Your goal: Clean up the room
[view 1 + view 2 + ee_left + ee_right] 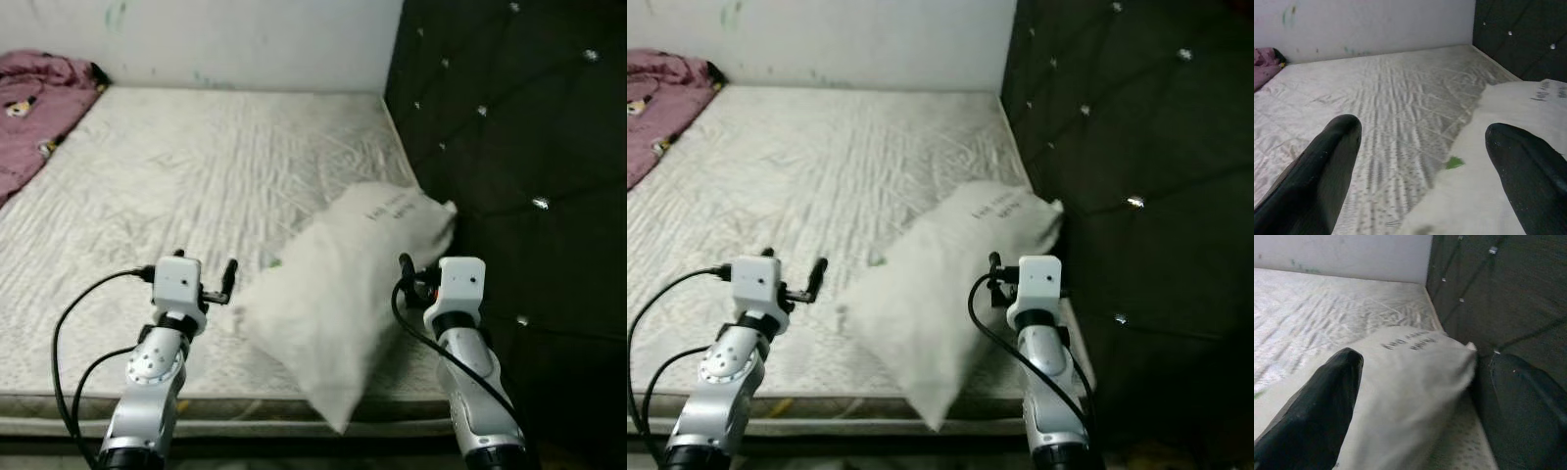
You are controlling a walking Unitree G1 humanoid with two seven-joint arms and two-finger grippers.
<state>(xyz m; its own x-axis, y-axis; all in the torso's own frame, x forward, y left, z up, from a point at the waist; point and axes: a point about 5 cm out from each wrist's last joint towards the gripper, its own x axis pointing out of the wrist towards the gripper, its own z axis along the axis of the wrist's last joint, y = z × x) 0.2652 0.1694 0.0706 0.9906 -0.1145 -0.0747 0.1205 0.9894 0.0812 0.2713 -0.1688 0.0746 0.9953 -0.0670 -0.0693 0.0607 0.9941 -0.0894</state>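
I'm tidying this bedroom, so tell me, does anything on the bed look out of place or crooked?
Yes. The white pillow lies diagonally near the dark tufted headboard, one corner hanging over the mattress edge. A pink blanket is bunched at the far left corner. A small green mark is on the pillow, at its edge.

The only writing stands on the white pillow [353, 294], which lies on the mattress [196, 176] beside the dark tufted headboard [509, 127]. Two short lines of dark print sit on the pillow's end nearest the headboard. The letters are too small and blurred to read in any view, so no word or brand can be made out.
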